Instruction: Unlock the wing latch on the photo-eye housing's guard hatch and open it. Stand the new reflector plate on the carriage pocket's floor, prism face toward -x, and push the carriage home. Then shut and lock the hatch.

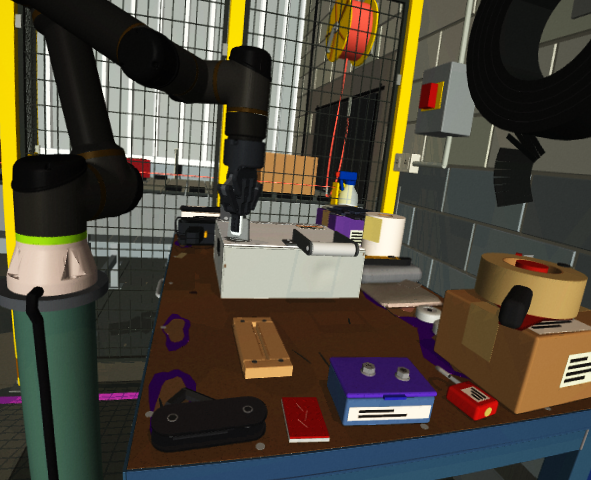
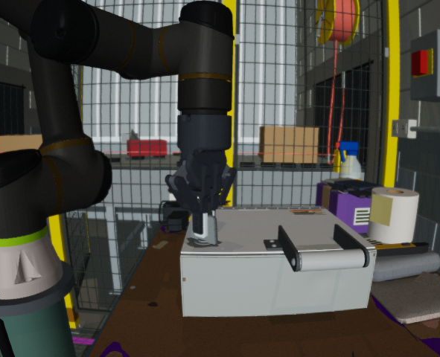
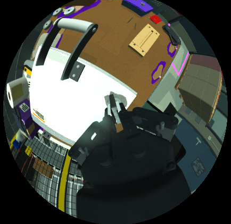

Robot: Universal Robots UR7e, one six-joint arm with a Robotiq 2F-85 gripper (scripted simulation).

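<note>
My gripper points straight down over the front left corner of the pale grey photo-eye housing. Under it the small grey wing latch stands upright on the closed guard hatch that forms the housing's top. A black-armed handle with a grey bar sits at the hatch's front right. A tan plate with a slot lies flat on the bench in front of the housing. My gripper is closed on the wing latch.
Behind the housing a wire mesh fence with yellow posts backs the bench, and a purple box and a paper roll stand at its right. Nearer the front edge lie a black bracket, a red card, a purple-lidded box and a taped carton.
</note>
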